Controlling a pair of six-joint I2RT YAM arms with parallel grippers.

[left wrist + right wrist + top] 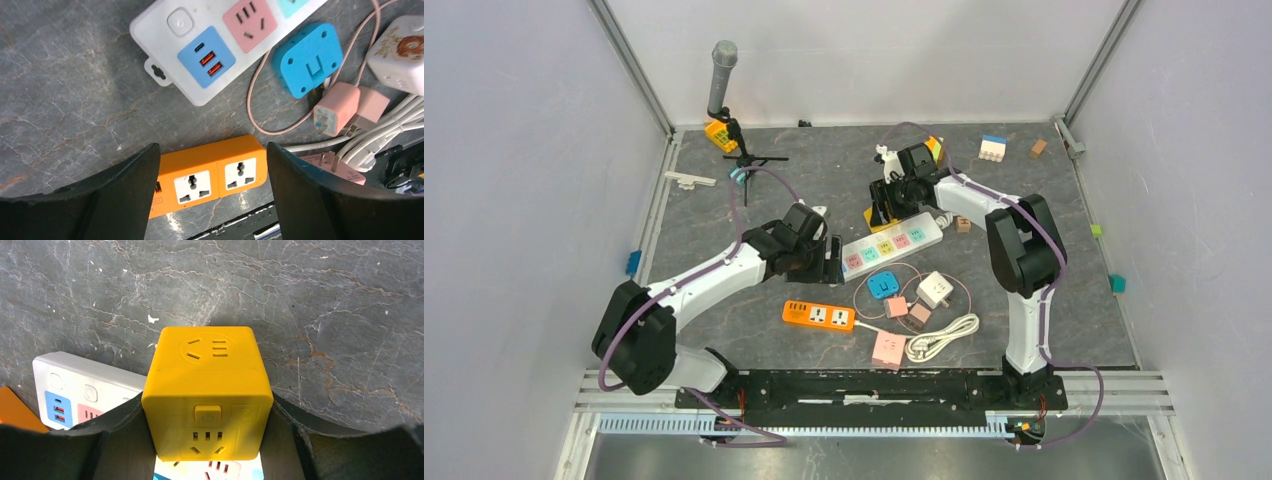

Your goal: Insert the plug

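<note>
My right gripper [207, 440] is shut on a yellow cube plug adapter [207, 395], one finger on each side of it. The cube [873, 216] hangs at the far edge of the white power strip [892, 243], whose coloured sockets show just under it in the right wrist view [85, 390]. I cannot tell whether the cube touches the strip. Its prongs are hidden. My left gripper [212, 195] is open and empty, and hovers by the strip's left end [220, 45], with an orange power strip [210, 175] showing between its fingers [115, 200].
An orange strip [819, 316], a blue cube adapter [883, 285], a white cube [935, 290], pink chargers [889, 347] and a coiled white cable [941, 338] lie in front of the white strip. A microphone stand [722, 75] and toy blocks [992, 148] stand at the back.
</note>
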